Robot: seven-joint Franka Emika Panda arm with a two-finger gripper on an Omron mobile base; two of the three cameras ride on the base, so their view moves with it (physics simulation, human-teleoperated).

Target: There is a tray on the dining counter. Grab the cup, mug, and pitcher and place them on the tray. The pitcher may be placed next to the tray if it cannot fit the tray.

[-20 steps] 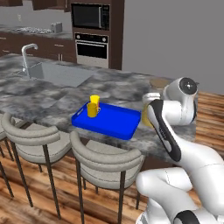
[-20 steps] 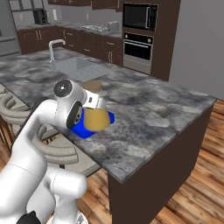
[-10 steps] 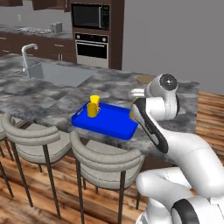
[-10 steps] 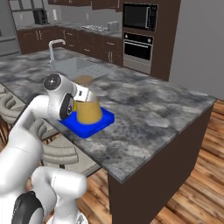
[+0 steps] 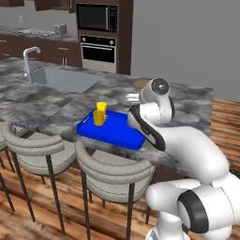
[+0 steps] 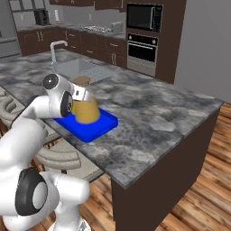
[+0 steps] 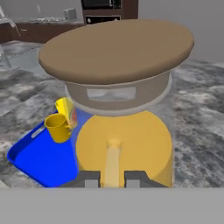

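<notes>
The white arm reaches over the dining counter point(image 6: 149, 113), a long grey marbled stone top on a dark wood base. Its gripper point(image 7: 111, 178) is pinched on the pitcher point(image 6: 85, 106), the two dark finger tips closing on the pitcher's pale handle strip, as seen from the hand camera. The pitcher stands upright in the grip: a tapered orange-yellow body, a clear neck and a round tan lid point(image 7: 116, 48) on top.

From the right base camera, the pitcher appears over the near right part of the tray point(image 6: 101, 126), a flat bright blue rectangle with a low raised rim lying on the counter near its front edge. Whether the pitcher's base touches the tray floor or hangs just above it cannot be told.

On the tray's left part, seen from the left base camera, stand the mug point(image 5: 98, 117) and the cup point(image 5: 101, 107), close together and apparently touching. The mug is plain golden-yellow with a loop handle; the cup, just behind it, is a yellow tumbler with a red-orange mark visible from the hand camera. Both stand upright inside the rim, well apart from the pitcher.

Farther along the counter a sink point(image 5: 61, 79) with a curved faucet point(image 5: 29, 58) is set into the stone. At least three grey-backed stools point(image 5: 112, 176) stand before the counter. A wall oven point(image 6: 142, 49) with a microwave point(image 6: 144, 17) above it fills the dark cabinetry behind.
</notes>
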